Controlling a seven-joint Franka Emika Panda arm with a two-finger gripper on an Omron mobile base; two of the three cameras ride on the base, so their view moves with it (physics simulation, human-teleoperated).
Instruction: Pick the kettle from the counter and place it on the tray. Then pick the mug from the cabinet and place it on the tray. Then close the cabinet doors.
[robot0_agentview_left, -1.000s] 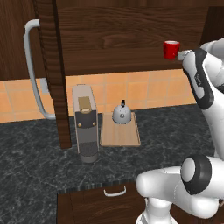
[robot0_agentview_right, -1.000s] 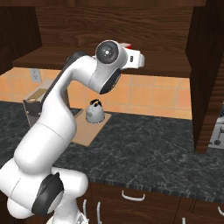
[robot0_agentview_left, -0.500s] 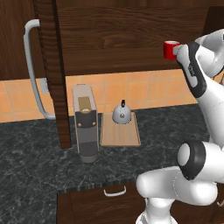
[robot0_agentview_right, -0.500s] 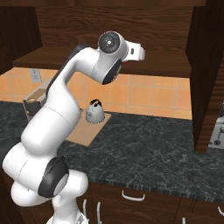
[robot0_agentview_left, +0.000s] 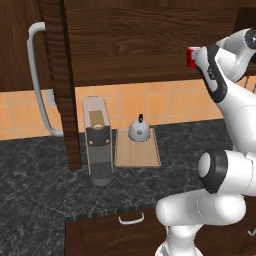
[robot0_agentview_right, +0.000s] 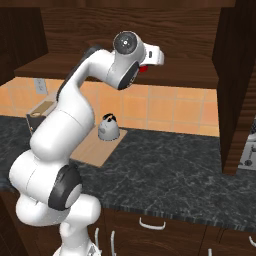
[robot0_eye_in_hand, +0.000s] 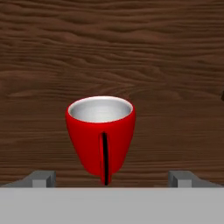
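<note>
Gripper (robot0_eye_in_hand: 112, 179) open wide, holds nothing; fingertips flank mug (robot0_eye_in_hand: 101, 136), apart from it. Mug upright on cabinet (robot0_eye_in_hand: 112, 52) shelf, handle edge-on toward hand. Judged light, rigid, glossy, breakable; take across body walls. Left base view adds kettle (robot0_agentview_left: 139, 129) on tray (robot0_agentview_left: 137, 152).

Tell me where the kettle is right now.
The kettle sits on the far end of the tray, just right of the coffee machine in the left base view.
</note>
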